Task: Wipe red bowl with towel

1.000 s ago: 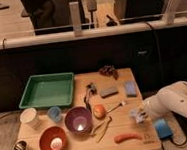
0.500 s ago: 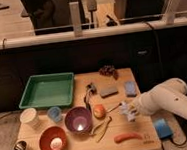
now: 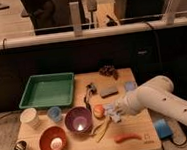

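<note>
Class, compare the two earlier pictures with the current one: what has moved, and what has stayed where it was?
The arm has swung left across the table, carrying the gripper from near the right edge to a spot beside the orange fruit, closer to the purple bowl. Whether it holds anything cannot be told. The red bowl, green tray and the other things stayed where they were.

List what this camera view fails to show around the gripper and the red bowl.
- Red bowl: the pale thing inside is too small to identify.
- Tabletop beneath the arm: hidden by it.
</note>
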Controlling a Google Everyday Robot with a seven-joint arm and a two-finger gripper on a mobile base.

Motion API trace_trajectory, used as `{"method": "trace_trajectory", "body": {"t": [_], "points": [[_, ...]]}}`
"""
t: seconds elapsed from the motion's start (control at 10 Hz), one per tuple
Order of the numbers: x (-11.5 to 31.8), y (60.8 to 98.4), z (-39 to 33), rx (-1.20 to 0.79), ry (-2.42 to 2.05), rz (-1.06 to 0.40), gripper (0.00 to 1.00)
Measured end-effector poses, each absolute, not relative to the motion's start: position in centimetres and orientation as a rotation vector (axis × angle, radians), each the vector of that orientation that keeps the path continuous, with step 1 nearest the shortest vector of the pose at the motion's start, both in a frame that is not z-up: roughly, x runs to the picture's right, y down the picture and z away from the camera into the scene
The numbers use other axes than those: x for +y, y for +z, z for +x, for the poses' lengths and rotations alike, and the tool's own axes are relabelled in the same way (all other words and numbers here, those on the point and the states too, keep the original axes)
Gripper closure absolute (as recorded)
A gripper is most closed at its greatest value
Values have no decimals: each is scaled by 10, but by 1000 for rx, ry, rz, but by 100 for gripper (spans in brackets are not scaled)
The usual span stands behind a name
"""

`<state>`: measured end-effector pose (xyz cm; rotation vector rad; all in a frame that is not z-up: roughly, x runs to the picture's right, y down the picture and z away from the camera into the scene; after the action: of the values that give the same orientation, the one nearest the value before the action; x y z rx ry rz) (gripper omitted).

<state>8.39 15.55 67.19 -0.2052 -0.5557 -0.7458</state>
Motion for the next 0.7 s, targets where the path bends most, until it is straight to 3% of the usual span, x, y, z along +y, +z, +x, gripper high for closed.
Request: {"method": "trace_trajectory", "body": {"t": [0.7], "points": [[166, 645, -39, -746, -1027, -154, 100]]}}
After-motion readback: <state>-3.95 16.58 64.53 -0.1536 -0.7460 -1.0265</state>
